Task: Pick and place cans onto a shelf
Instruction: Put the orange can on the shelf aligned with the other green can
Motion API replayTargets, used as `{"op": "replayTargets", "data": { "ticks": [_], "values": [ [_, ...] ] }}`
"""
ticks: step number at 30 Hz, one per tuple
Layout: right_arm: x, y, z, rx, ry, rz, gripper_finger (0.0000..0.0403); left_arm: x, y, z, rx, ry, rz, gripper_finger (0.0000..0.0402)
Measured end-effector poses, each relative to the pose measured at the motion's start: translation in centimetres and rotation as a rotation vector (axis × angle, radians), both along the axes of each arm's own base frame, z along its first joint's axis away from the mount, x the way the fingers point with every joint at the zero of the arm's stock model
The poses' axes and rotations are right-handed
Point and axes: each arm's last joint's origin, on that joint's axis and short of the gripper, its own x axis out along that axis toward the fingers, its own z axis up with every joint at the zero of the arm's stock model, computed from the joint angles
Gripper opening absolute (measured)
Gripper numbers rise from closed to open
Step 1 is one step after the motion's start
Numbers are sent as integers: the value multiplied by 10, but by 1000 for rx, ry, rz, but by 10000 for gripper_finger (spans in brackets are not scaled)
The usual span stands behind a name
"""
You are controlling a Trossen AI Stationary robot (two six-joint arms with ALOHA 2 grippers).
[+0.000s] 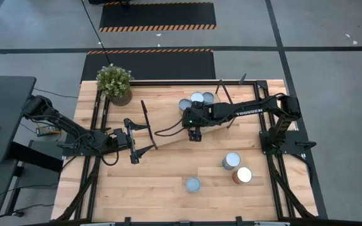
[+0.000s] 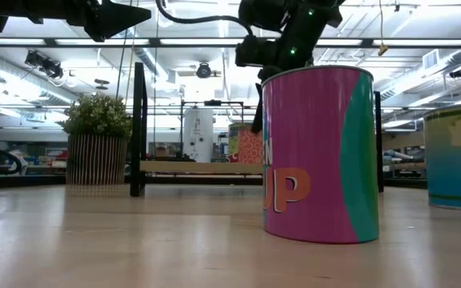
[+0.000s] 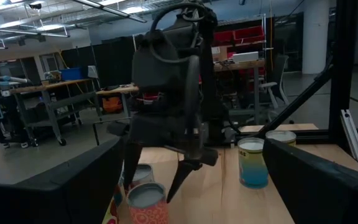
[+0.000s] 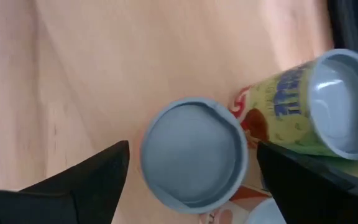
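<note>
My right gripper (image 4: 192, 146) hangs open over the shelf (image 1: 168, 116), pointing steeply down. Its fingers stand on either side of a can with a pale grey top (image 4: 194, 155) that rests upright on the board, with a small gap on each side. The left wrist view shows this red-patterned can (image 3: 146, 202) under the gripper (image 3: 154, 174). Beside it on the shelf stand a yellow-green can (image 4: 319, 102) and other cans (image 1: 197, 98). Three cans (image 1: 231, 161) (image 1: 242, 175) (image 1: 193, 184) stand on the table. My left gripper (image 1: 147, 139) waits open at the shelf's left end.
A potted green plant (image 1: 114, 83) stands at the table's far left corner. Black metal frames (image 1: 148, 125) rise at the shelf's short ends. In the low view a pink and teal can (image 2: 318, 152) fills the foreground, with a blue can (image 2: 458, 156) to its right.
</note>
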Motion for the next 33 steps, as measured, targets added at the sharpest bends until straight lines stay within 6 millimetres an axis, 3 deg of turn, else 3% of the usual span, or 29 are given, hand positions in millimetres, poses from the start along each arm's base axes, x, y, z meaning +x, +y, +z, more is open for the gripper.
{"op": "replayTargets", "data": {
  "ticks": [6,17,24,33],
  "values": [
    [0,3,2,-139,-22,-109,353,0,0,0,0,0,0,389],
    [8,25,20,-96,-75,-32,349,0,0,0,0,0,0,389],
    [-1,21,-2,-129,39,49,343,0,0,0,-1,0,0,389],
    [2,9,-13,-117,-24,73,231,0,0,0,-1,-1,0,389]
  ]
}}
